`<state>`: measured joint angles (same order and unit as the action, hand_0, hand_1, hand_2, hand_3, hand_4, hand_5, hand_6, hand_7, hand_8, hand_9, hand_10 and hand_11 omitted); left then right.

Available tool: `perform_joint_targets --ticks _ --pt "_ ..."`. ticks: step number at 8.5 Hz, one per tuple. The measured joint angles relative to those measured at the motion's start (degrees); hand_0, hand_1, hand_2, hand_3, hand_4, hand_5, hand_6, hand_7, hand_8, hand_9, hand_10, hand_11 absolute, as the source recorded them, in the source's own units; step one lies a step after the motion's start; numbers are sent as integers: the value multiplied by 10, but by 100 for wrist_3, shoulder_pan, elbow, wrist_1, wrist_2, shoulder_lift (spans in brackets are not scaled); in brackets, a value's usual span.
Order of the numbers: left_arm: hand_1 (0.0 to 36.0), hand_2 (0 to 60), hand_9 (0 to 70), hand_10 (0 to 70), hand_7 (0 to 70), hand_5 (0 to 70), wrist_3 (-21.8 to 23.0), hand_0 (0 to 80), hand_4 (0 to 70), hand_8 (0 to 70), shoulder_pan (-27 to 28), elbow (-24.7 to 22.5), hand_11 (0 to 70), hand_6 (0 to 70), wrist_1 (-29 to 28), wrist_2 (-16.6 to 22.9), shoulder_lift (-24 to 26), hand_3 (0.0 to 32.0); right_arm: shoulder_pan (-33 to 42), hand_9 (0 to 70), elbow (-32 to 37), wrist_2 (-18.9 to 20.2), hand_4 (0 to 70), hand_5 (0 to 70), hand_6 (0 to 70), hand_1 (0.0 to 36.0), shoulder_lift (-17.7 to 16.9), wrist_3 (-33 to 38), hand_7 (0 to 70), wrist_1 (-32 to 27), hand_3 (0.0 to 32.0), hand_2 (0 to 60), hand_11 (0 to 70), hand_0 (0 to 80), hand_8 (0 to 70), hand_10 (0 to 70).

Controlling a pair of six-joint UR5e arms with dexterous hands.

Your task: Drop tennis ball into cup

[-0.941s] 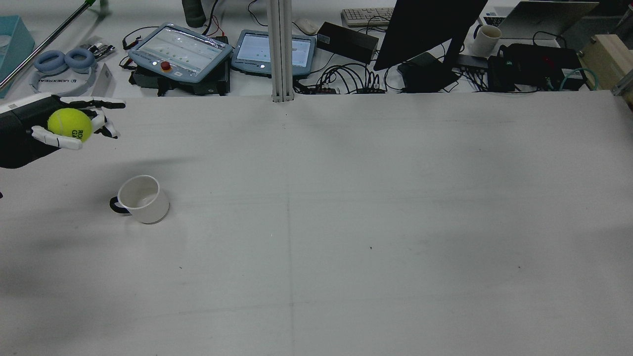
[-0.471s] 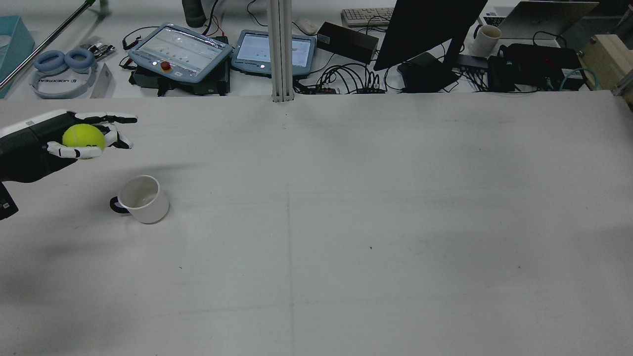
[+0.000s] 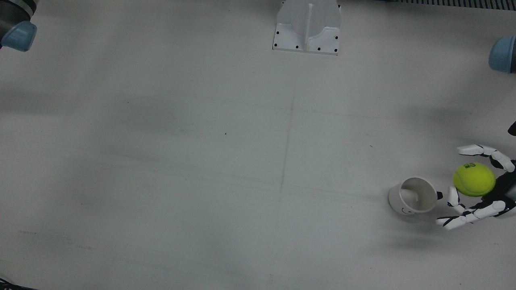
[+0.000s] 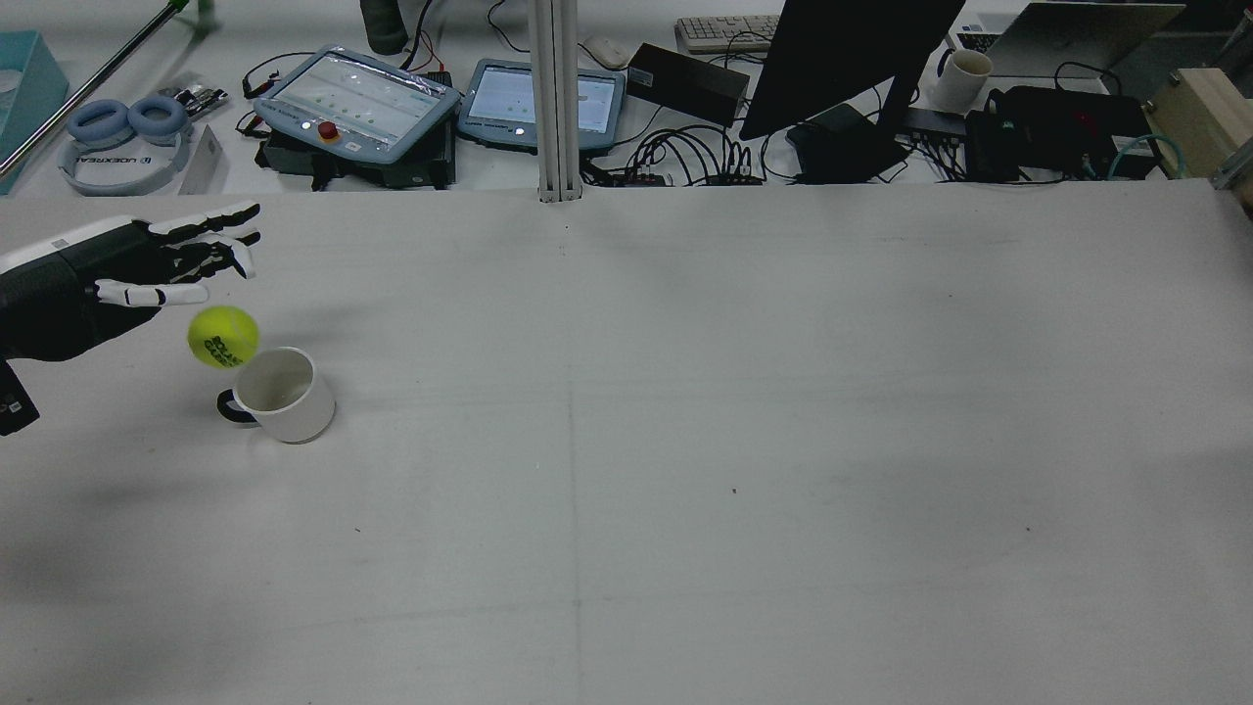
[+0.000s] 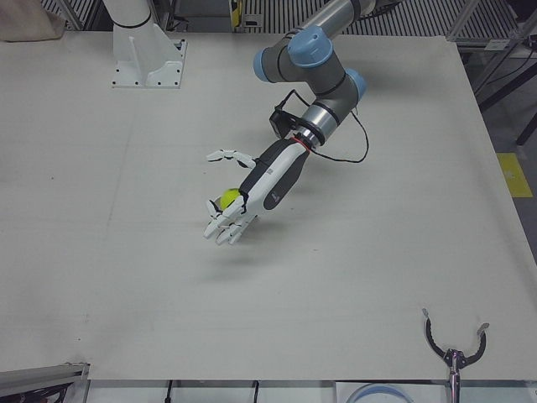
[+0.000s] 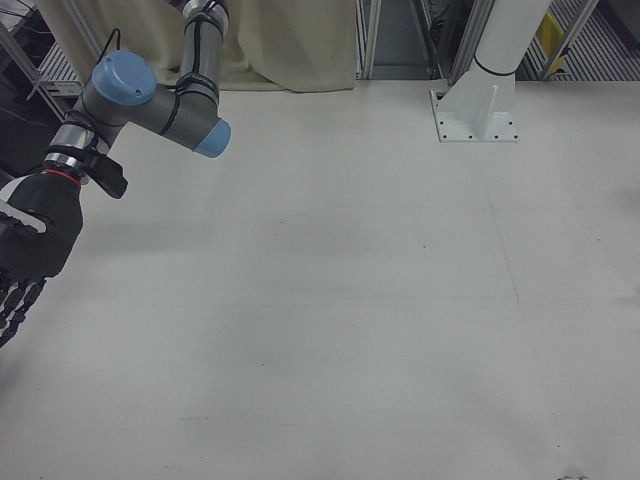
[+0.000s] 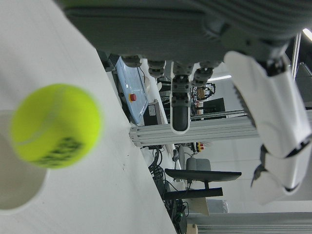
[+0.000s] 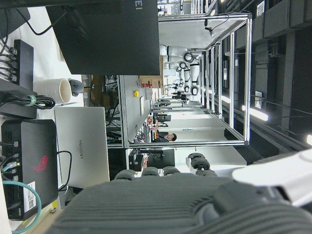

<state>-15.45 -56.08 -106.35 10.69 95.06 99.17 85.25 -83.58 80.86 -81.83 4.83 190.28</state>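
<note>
The yellow-green tennis ball is in the air, free of my left hand, just left of the rim of the white cup. The cup stands upright on the table with its dark handle to the left. In the front view the ball shows beside the cup, between the spread fingers. My left hand is open and above the cup's far left side. In the left hand view the ball is blurred over the cup. My right hand is open, far off on the other side.
Behind the table's far edge lie teach pendants, headphones, a monitor and cables. A white post stands at the middle of that edge. A white pedestal is at the robot's side.
My left hand opened and let go of the tennis ball. The ball dropped from the palm toward the cup's rim. The cup has not moved.
</note>
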Motion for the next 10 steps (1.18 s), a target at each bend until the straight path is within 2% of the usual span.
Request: perform_joint_targets --ticks 1,2,3,4,5,6,7,8,9,10 --pt "165 308 20 0 174 8 -1 404 90 0 0 -4 0 18 -6 1 0 0 0 0 0 0 0 0 0 0 0 0 0 0 0 0 0 0 0 0" --pt "161 328 18 0 161 23 -2 401 90 14 4 -6 0 95 -11 3 1 0 0 0 0 0 0 0 0 0 0 0 0 0 0 0 0 0 0 0" --pt "170 317 22 0 184 4 -2 403 93 0 6 -8 0 11 -13 4 1 0 0 0 0 0 0 0 0 0 0 0 0 0 0 0 0 0 0 0" --pt "173 355 21 0 178 11 -2 402 95 0 5 -8 0 26 -14 4 2 0 0 0 0 0 0 0 0 0 0 0 0 0 0 0 0 0 0 0" --pt "187 337 26 0 201 3 14 418 86 0 0 -23 0 7 -14 7 7 0 0 0 0 0 0 0 0 0 0 0 0 0 0 0 0 0 0 0" --pt "194 364 27 0 206 6 48 420 77 0 -21 -83 0 12 -5 27 20 0 0 0 0 0 0 0 0 0 0 0 0 0 0 0 0 0 0 0" --pt "200 355 22 0 181 15 64 435 30 0 -156 -225 0 23 103 52 40 0 0 0 0 0 0 0 0 0 0 0 0 0 0 0 0 0 0 0" --pt "203 343 18 0 161 7 64 428 0 0 -398 -324 0 8 289 68 169 0 0 0 -3 0 0 0 0 0 0 0 0 0 0 0 0 0 0 0" --pt "199 335 13 0 136 4 55 418 0 0 -721 -327 0 3 533 81 462 0 0 0 -6 0 0 0 0 0 0 0 0 0 0 0 0 0 0 0" --pt "196 367 14 0 143 4 45 401 0 0 -1027 -159 0 3 667 87 759 0 0 0 -7 0 0 0 0 0 0 0 0 2 0 0 0 0 0 0"
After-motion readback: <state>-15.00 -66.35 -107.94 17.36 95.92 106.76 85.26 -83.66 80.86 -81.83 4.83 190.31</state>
